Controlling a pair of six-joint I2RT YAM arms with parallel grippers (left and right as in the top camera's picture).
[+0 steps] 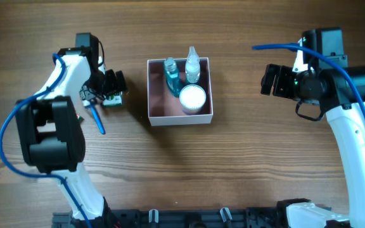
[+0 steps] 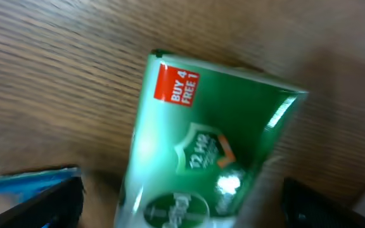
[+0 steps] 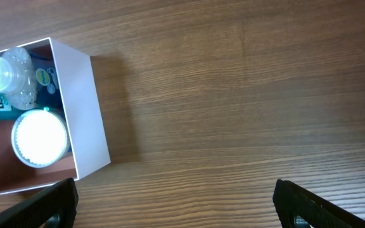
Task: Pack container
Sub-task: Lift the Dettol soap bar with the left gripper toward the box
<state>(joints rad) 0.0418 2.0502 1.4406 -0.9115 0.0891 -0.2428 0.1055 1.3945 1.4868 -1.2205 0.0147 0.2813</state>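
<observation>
Container (image 1: 180, 118), white outside and dusty pink inside, sits on the wooden surface (image 1: 233, 164) between the two hands and well apart from both. It lies ahead of the fingertips of the right hand (image 1: 266, 80) and off to one side of the left hand (image 1: 114, 83). A teal bottle (image 1: 170, 75), a clear bottle (image 1: 192, 63) with a white cap and a round white-lidded jar (image 1: 192, 98) stand inside the container. They crowd the half nearer the right hand. The left hand is spread wide over a green carton (image 2: 201, 158) with a red "BUY 4 FREE 1" patch. In the left wrist view the carton lies between the fingers (image 2: 49, 202) with a gap on each side. The right hand is also spread wide, with bare wood between its fingers (image 3: 49, 202).
</observation>
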